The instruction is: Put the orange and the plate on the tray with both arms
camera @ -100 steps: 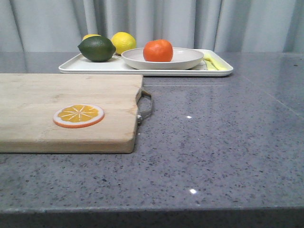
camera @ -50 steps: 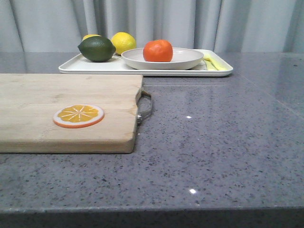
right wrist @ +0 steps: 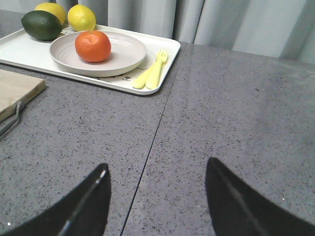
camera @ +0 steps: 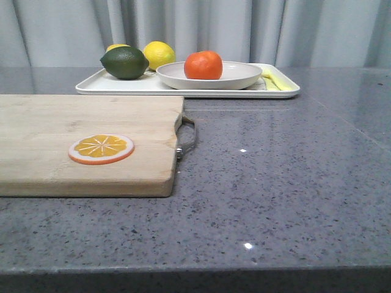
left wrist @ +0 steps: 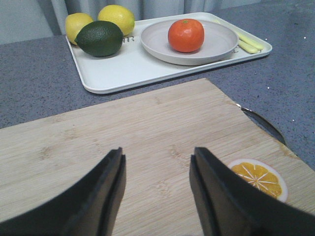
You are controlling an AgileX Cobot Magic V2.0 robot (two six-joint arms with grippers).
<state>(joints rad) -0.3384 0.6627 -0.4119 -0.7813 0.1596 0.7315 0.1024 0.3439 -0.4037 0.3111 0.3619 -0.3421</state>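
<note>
The orange [camera: 203,65] sits inside the plate [camera: 241,76], left of the dish's centre, and the plate rests on the tray [camera: 116,86], which lies along the far edge of the table [camera: 287,183], roughly midway between the far corners. On the left part of the tray, beside the plate, are a dark green lime [camera: 124,62] and two lemons [camera: 159,54] behind it, one largely hidden by the lime in the front view. At the tray's right end, just beside the plate's rim, lie a pale yellow fork and a second yellow utensil [right wrist: 152,74], side by side.

A wooden cutting board [camera: 61,131] covers the left side of the table, nearer the front edge than the tray and apart from it. An orange slice disc [camera: 101,149] lies flat on the board toward its right end, and a metal handle [camera: 186,137] sticks out from the board's right edge.

The left gripper [left wrist: 156,189] hangs over the cutting board with its two dark fingers spread and nothing between them. The right gripper [right wrist: 157,196] hangs over bare grey table surface on the right side, nearer the front edge than the tray, its fingers likewise wide apart and empty. Neither gripper touches the orange, plate or tray, and neither appears in the front view.
</note>
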